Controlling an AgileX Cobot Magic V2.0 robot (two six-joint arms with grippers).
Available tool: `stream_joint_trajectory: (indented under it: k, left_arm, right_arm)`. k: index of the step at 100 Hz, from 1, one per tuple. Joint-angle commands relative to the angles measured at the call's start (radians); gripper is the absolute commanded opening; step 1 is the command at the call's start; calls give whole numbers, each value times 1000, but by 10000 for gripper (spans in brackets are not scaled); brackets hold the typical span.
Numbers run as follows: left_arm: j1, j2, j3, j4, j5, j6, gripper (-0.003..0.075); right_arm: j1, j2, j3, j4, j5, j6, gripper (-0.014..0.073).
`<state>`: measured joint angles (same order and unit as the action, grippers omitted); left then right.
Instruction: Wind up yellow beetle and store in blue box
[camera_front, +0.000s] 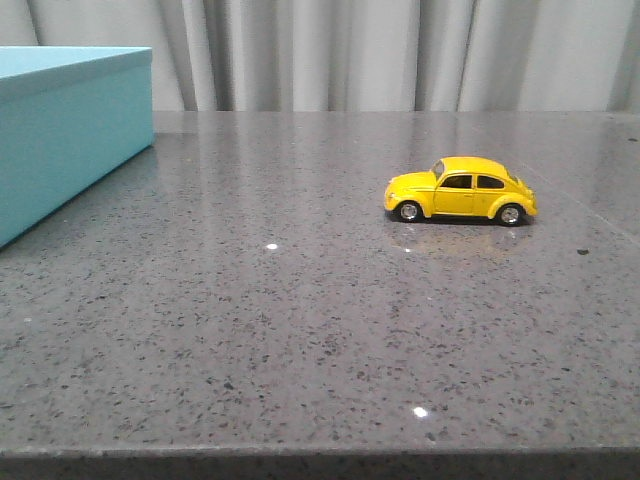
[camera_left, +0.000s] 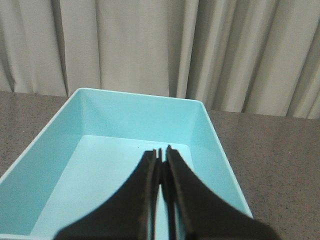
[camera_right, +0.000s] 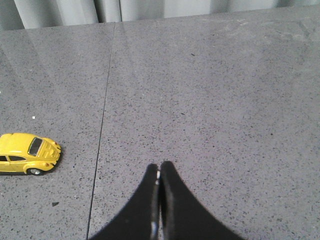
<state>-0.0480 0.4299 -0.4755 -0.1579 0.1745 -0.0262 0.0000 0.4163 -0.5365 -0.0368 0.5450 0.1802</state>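
The small glossy yellow toy beetle (camera_front: 461, 190) is seen resting on its wheels on the grey speckled stone counter (camera_front: 300, 330), right of centre, its long axis running left to right across the front view. The large light turquoise-blue rectangular box (camera_front: 70, 140) is placed well apart, at the far left. The right end effector (camera_right: 159, 172) is pressed together and empty; the beetle (camera_right: 29, 153) lies off to one side of it. The left end effector (camera_left: 161, 152), likewise closed, is held over the open box (camera_left: 200, 130). The right arm is judged nearer the beetle.
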Motion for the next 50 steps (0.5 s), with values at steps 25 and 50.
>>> stream_joint_trajectory:
  k: [25, 50]
  left_arm:
    - [-4, 13, -29, -9, -91, -7, -19]
    - [-4, 13, -29, -9, -91, -7, -19]
  right_arm:
    - [10, 89, -89, 42, -37, -5, -59]
    - [111, 260, -185, 42, -8, -6, -56]
